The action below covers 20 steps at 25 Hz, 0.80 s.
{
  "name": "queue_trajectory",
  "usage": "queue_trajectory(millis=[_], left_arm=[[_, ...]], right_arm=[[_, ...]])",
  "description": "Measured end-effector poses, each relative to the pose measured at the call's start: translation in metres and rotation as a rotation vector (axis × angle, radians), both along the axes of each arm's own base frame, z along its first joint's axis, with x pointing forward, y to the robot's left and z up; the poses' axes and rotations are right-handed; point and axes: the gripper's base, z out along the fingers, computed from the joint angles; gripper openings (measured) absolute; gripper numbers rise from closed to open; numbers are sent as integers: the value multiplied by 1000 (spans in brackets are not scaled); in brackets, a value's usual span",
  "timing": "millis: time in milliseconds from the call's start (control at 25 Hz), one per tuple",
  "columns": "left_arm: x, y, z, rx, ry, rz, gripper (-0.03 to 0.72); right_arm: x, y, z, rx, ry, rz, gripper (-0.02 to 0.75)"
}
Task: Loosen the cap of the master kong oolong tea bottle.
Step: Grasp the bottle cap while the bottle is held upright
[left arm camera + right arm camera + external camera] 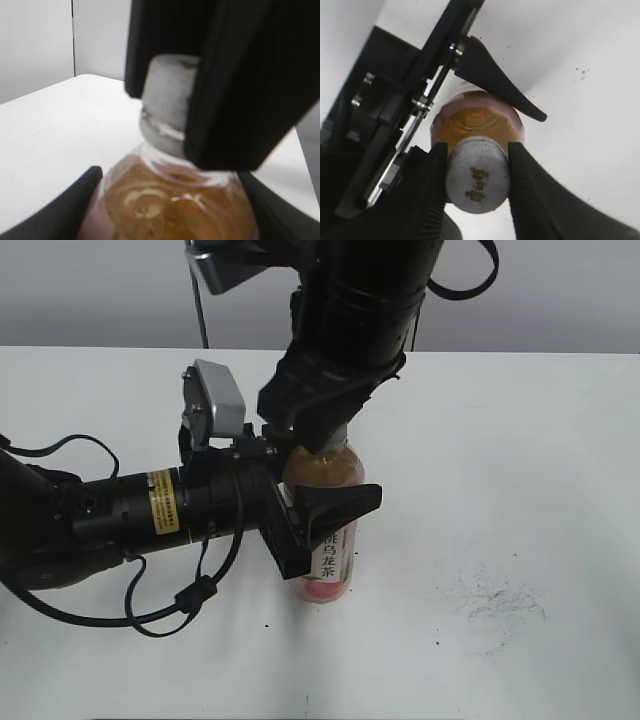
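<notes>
The master kong oolong tea bottle [330,545] stands upright on the white table, amber tea inside, pink label with a white strip of black characters. My left gripper [320,515] is shut round its body from the left; its fingers flank the bottle's shoulder [172,205] in the left wrist view. My right gripper [322,440] comes down from above and is shut on the white-grey cap [477,175], one finger on each side. The cap hides behind the right gripper in the exterior view. It shows partly in the left wrist view [167,97].
The white table [520,470] stretches all round the bottle. Faint dark smudges [505,605] mark it at the front right. The left arm's black cable [170,605] loops over the table at the front left. A grey wall stands behind.
</notes>
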Motion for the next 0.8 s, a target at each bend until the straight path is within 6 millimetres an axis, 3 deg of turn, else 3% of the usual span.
queue_trajectory(millis=[280,800], left_arm=[[0,0,0,0,-2,-5,448],[-1,0,0,4,-11,-10,448]], right_arm=[[-1,1,0,-80,-100,510,272],[-2,1,0,-299,-368,1787,276]])
